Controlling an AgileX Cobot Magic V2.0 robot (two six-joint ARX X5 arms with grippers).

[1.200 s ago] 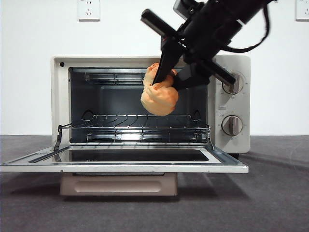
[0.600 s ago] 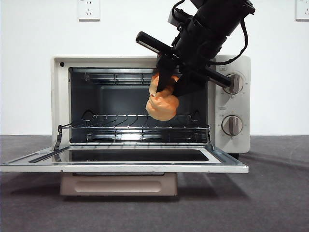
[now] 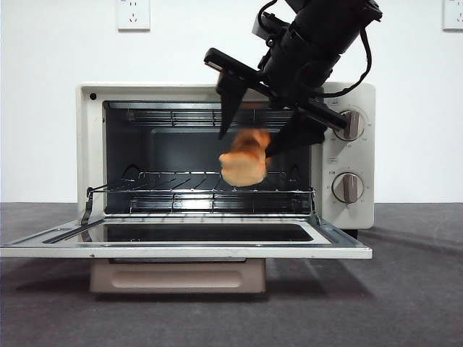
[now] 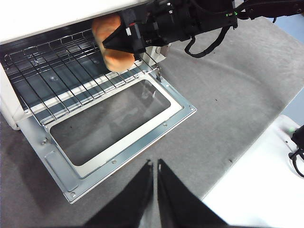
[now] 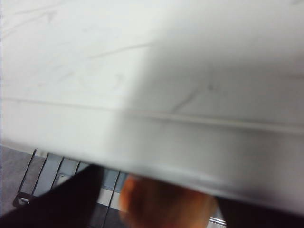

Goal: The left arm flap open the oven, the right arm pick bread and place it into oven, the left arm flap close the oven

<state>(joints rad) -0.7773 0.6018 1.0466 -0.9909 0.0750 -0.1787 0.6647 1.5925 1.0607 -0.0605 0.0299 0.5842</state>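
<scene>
Golden-orange bread [image 3: 244, 160] blurred in the oven [image 3: 226, 155] mouth, between the spread jaws of the right claw [image 3: 248, 134].
It hangs just above the wire rack [image 3: 202, 189], toward the knob side, seemingly touching neither jaw. The glass door [image 3: 188, 238] lies flapped down flat over the dark table [image 3: 412, 289]. The left claw [image 4: 154, 167], jaws pressed together, hovers out beyond the door's front edge.

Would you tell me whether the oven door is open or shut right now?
Open. The oven door lies folded down flat in front of the oven, exposing the wire rack inside.
</scene>
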